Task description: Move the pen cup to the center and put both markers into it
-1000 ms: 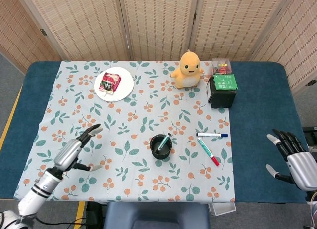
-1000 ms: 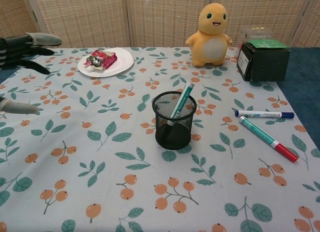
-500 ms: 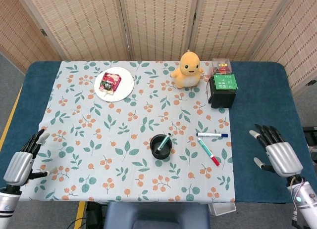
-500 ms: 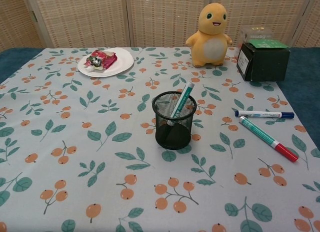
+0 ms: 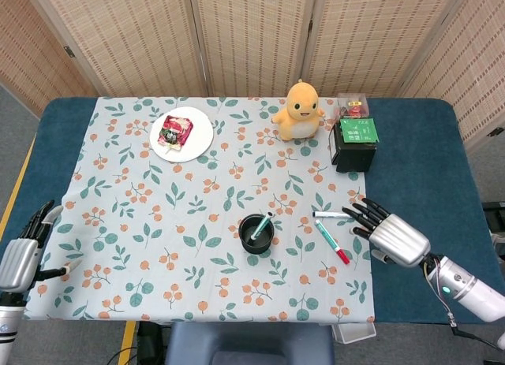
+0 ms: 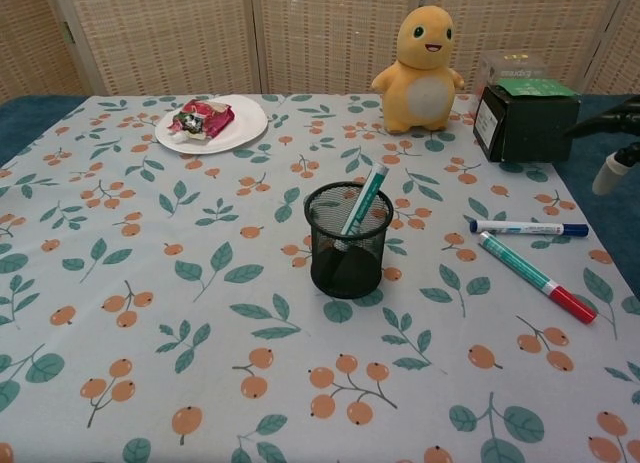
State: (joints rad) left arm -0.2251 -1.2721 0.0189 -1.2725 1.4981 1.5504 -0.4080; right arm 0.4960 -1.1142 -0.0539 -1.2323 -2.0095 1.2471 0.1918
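Markers: a green one (image 6: 362, 203) stands tilted inside the black mesh pen cup (image 6: 347, 240) at the middle of the surface (image 5: 197, 223); a blue-capped one (image 6: 529, 227) and a red-capped one (image 6: 535, 276) lie right of the cup. Right robot hand (image 5: 387, 233) hovers empty just beside them, fingers spread. Left robot hand (image 5: 22, 251) hangs empty, fingers extended, at the surface's left edge.

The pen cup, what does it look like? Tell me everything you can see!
The pen cup is a round black cup of what looks like wire mesh, so you can see through its sides. It stands upright on the leafy tablecloth, near the middle. One green marker is already inside, leaning against the rim with its top poking out. Nothing else touches the cup, and no hand is near it. Two more markers lie on the cloth to its right.
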